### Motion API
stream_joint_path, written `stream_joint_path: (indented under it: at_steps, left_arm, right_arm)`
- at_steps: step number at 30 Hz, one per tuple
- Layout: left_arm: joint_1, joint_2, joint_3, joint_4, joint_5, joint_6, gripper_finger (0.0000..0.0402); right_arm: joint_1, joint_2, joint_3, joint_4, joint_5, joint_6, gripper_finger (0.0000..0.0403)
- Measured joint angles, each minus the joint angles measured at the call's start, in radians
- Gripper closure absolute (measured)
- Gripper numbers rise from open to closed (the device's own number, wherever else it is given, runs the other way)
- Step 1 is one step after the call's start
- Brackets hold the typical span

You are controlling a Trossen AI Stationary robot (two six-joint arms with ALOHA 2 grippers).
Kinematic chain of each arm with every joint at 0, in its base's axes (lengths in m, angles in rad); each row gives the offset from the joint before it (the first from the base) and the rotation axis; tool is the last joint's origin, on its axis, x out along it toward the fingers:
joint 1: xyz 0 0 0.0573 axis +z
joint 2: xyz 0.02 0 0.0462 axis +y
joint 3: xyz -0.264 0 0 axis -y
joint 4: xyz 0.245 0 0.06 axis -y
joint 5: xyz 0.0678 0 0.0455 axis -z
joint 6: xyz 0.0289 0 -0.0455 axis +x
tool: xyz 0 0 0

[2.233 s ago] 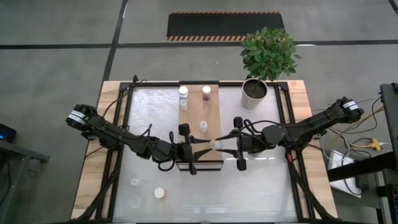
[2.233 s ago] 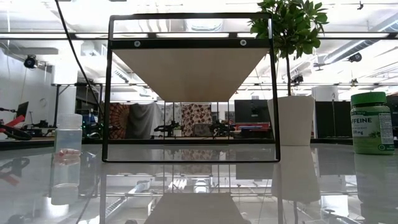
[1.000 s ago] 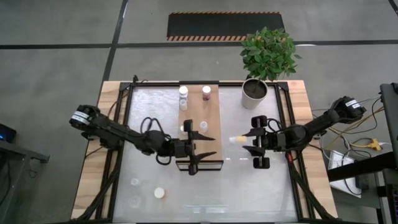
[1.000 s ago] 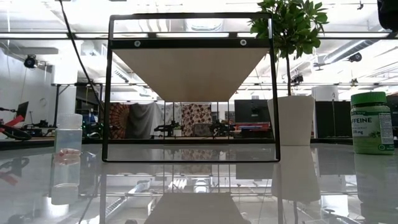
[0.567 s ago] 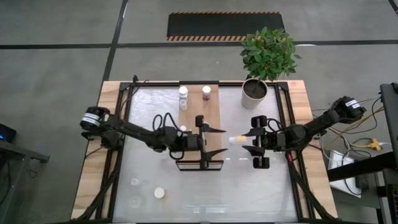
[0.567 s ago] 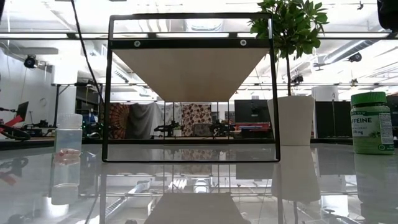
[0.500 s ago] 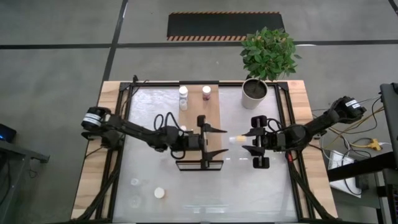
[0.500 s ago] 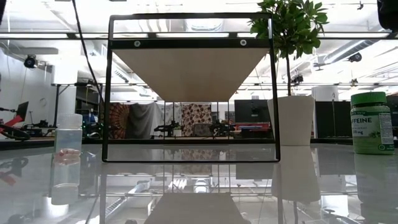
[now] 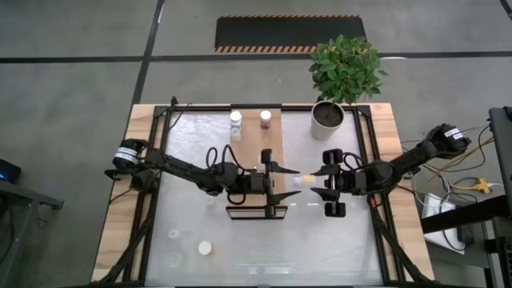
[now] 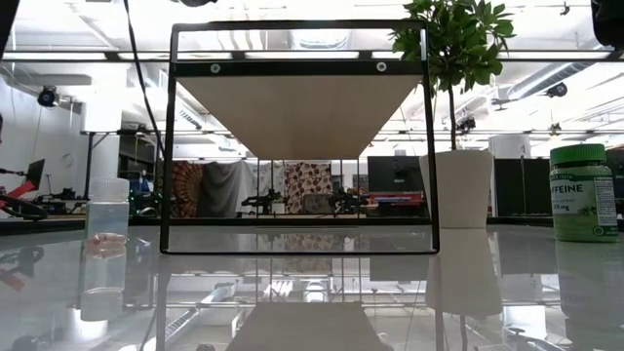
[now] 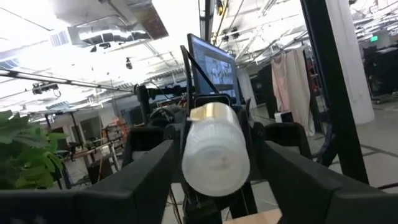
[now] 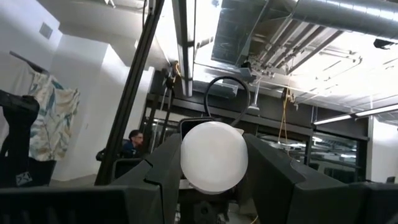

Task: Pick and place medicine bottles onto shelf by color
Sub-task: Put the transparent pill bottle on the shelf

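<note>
A small white bottle (image 9: 300, 181) with a tan far end lies level in the air between the wooden shelf (image 9: 258, 152) and my right gripper (image 9: 314, 182), which is shut on it. My left gripper (image 9: 286, 184) is open at the shelf's right edge. In the left wrist view its fingers (image 11: 146, 171) stand on either side of the bottle (image 11: 214, 152); no touch shows. A white bottle (image 9: 236, 120) and a maroon one (image 9: 266, 120) stand at the shelf's far end. Neither gripper shows in the low view. My right gripper pinches the bottle between its two fingers near the tan end (image 11: 211, 113), coming level from the table's right. The bottle is lifted clear and lies level along the fingers, its free end pointing to the table's left. In the right wrist view its round white end (image 12: 214, 155) fills the gap.
A potted plant (image 9: 328, 118) stands at the table's far right. A tan-topped bottle (image 9: 206, 248) and two translucent ones (image 9: 174, 234) stand near-left. The low view shows the shelf's black frame (image 10: 299, 249), a translucent bottle (image 10: 107, 234) and a green bottle (image 10: 583, 192).
My left gripper has moved toward the table's right across the shelf, staying open, and its fingers now flank the free end of the bottle held by my right gripper. The right gripper and the bottle have moved toward the table's right and a little up.
</note>
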State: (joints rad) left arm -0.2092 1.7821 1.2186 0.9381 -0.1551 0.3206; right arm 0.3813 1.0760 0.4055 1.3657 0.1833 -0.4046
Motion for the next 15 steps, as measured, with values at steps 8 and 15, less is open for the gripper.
stream_joint_path:
  at_steps: [8,15]
  left_arm:
    - [0.000,0.000,0.000,-0.004,0.000,0.000,0.0278]
    - [-0.002,-0.001,0.000,-0.017,-0.013,-0.003,0.0286]
  right_arm:
    - [0.000,0.000,0.000,-0.003,-0.003,-0.012,0.0264]
    - [0.000,0.000,0.000,-0.029,-0.002,0.003,0.0240]
